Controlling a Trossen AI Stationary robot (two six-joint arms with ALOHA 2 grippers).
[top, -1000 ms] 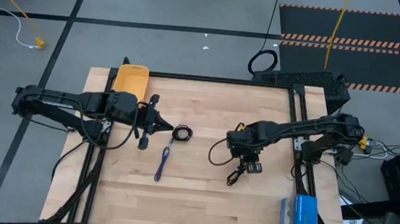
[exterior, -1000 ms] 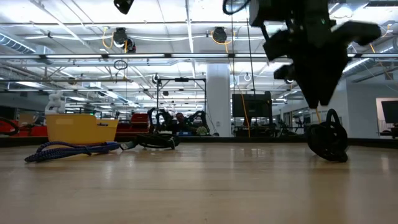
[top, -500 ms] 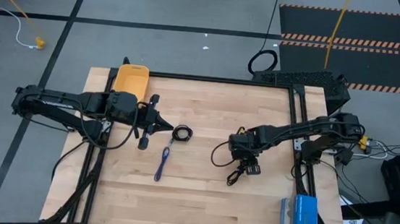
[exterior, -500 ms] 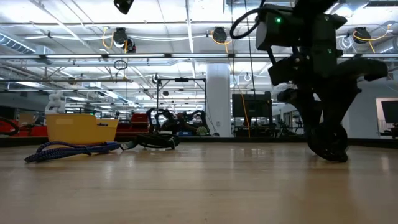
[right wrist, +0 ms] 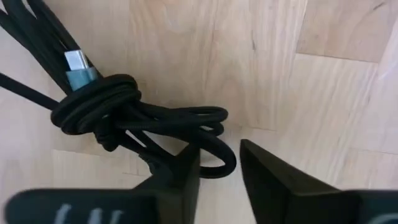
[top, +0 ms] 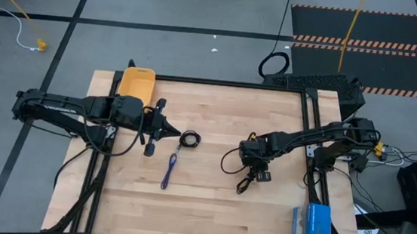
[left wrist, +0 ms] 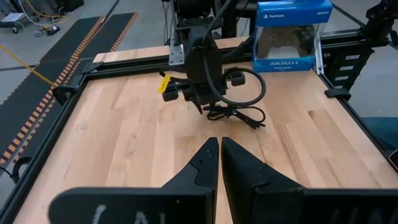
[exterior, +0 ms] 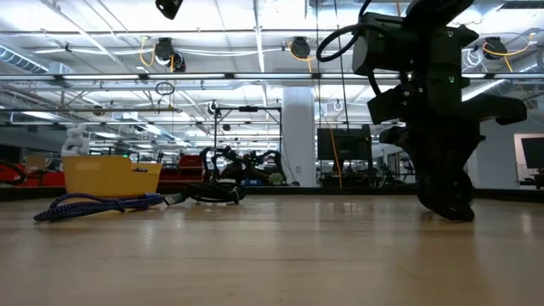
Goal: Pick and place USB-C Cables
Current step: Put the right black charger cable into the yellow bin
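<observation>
The right gripper (top: 256, 174) was down at the table (top: 208, 208), directly over the loosely bundled black cable (right wrist: 130, 118). In the right wrist view its two fingers (right wrist: 171, 177) stood a little apart, tips at the wood, with the near loop of the bundle lying between and just ahead of them. Whether they pinched that loop could not be told; the bundle lay flat on the wood, its plug end (right wrist: 78, 67) pointing away from the fingers. In the low view the gripper (exterior: 450, 204) reached down to the tabletop, hiding the bundle.

The left gripper (top: 171, 133) waited well away on the far side, fingers (left wrist: 205, 165) closed together and holding nothing. The small coil (top: 190, 140) lay just beyond its tips, and the blue-purple cable (top: 170, 169) lay near it, between the two grippers. A yellow bin (top: 136, 84) sat behind the left arm, and a blue box (top: 310, 230) lay near the right gripper at the table's edge.
</observation>
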